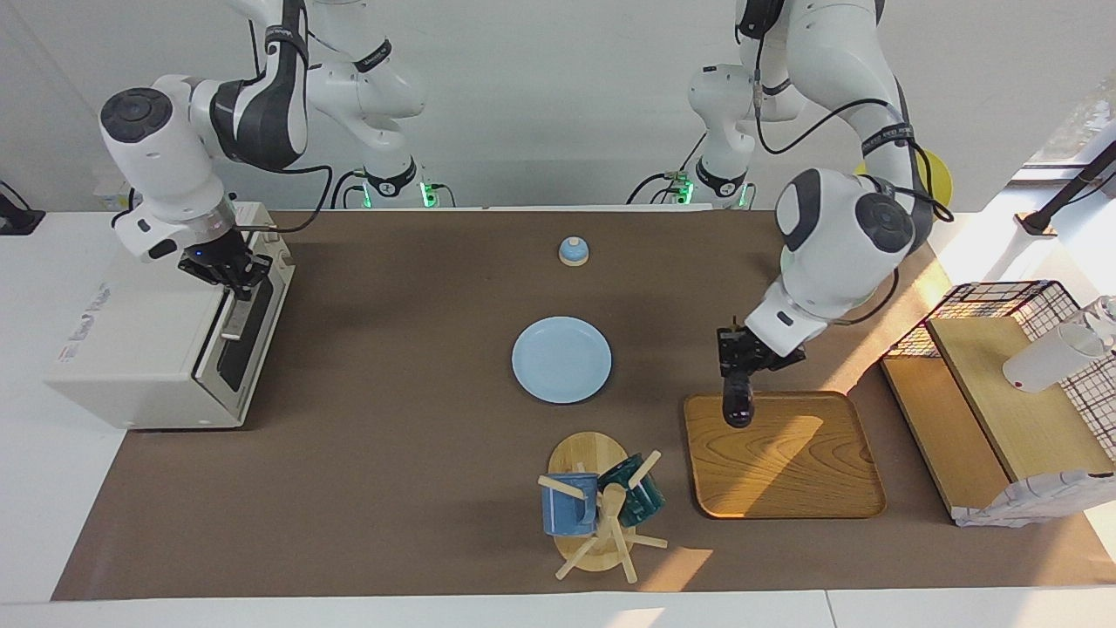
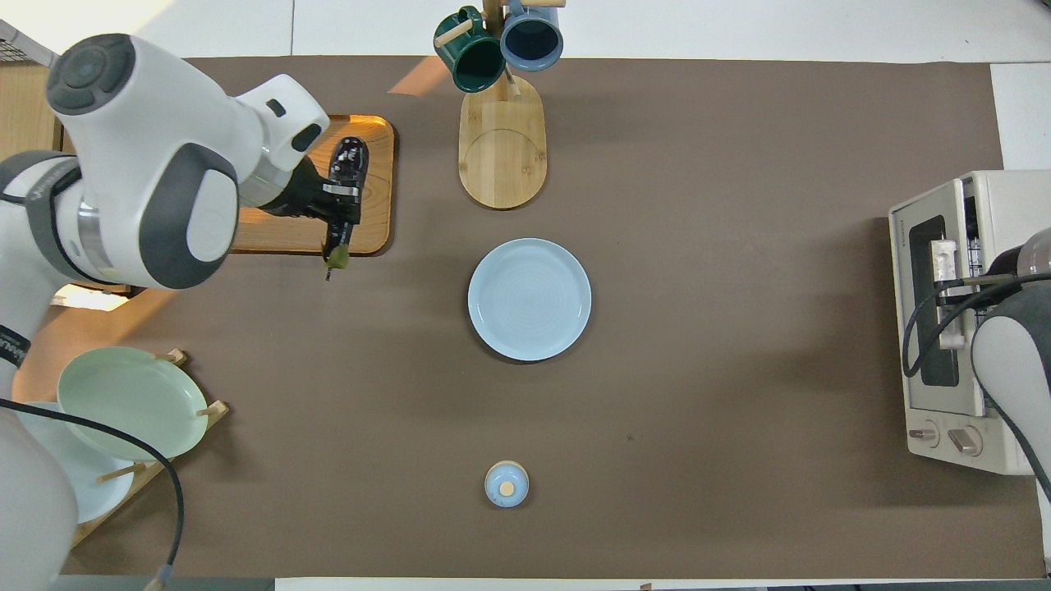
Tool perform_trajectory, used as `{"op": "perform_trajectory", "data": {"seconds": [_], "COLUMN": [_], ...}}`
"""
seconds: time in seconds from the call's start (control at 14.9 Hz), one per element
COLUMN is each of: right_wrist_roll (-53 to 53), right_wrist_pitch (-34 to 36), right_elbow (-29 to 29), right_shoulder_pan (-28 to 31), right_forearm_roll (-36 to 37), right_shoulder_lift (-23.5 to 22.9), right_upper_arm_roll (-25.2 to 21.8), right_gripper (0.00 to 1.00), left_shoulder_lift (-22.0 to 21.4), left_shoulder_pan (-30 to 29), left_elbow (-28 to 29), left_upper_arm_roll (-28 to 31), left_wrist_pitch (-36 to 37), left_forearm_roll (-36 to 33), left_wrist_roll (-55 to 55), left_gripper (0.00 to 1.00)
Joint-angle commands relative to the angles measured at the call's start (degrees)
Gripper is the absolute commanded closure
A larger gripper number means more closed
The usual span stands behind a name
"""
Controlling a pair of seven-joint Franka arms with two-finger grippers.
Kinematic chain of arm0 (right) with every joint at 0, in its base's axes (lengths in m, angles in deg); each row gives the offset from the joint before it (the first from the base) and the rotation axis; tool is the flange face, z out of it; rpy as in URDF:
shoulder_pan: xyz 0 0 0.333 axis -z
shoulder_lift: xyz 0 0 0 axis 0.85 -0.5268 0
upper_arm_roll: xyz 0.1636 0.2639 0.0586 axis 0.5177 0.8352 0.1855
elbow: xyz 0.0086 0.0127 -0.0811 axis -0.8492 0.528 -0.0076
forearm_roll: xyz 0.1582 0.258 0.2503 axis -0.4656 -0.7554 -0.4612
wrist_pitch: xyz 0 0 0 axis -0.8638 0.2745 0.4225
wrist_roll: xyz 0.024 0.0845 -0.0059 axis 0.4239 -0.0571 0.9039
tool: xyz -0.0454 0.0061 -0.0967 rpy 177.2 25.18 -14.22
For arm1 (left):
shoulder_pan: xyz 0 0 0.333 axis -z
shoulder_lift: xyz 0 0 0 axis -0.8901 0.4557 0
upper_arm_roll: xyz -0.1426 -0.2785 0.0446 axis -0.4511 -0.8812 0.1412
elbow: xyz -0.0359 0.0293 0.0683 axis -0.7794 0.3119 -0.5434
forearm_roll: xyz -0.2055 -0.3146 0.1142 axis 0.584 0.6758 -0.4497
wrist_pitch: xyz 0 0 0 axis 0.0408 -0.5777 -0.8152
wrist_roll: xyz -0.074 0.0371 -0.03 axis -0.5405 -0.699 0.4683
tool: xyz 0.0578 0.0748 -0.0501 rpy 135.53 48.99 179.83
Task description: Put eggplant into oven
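Observation:
The eggplant [image 1: 738,403] is dark, glossy and slim, with its stem end pointing toward the robots. My left gripper [image 1: 737,371] is shut on it and holds it up over the wooden tray's [image 1: 785,471] edge nearer the robots. In the overhead view the eggplant [image 2: 349,160] sticks out on both sides of the left gripper [image 2: 341,197] above the tray [image 2: 374,222]. The cream-white oven [image 1: 131,349] stands at the right arm's end of the table [image 2: 998,213]. Its dark glass door looks partly open. My right gripper [image 1: 228,277] is at the door's bar handle [image 2: 944,283].
A light blue plate [image 1: 561,359] lies mid-table. A mug tree [image 1: 593,506] with a blue and a green mug stands farther from the robots. A small blue knob [image 1: 574,252] sits near the robots. A wire-mesh shelf [image 1: 1029,392] and a plate rack [image 2: 131,402] stand at the left arm's end.

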Motion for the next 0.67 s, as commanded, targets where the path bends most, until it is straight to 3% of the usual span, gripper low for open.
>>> {"op": "perform_trajectory", "data": {"seconds": [0.0,0.27,0.6], "right_wrist_roll": [-4.0,-5.4,-8.1], "right_wrist_pitch": [-9.6,-15.1,-23.6], "right_elbow": [3.2,4.4,8.8], "right_shoulder_pan": [-2.2,-4.3,-5.6], "right_forearm_roll": [0.0,-0.9,-2.0], "right_shoulder_lift": [-3.9,-7.2,-9.5], "right_upper_arm_roll": [0.3,0.3,0.4], "right_gripper": [1.0,1.0,1.0], "left_shoulder_lift": [-3.2,-6.2,-0.4], "left_shoulder_pan": [8.3,17.5,24.2], "left_elbow": [6.8,17.4,18.6], "left_upper_arm_roll": [1.0,1.0,1.2], "left_wrist_pitch": [-4.0,-18.8,-27.6], "left_forearm_roll": [2.8,3.0,3.0], "left_wrist_roll": [11.1,21.4,28.4], "left_gripper": [1.0,1.0,1.0]}}
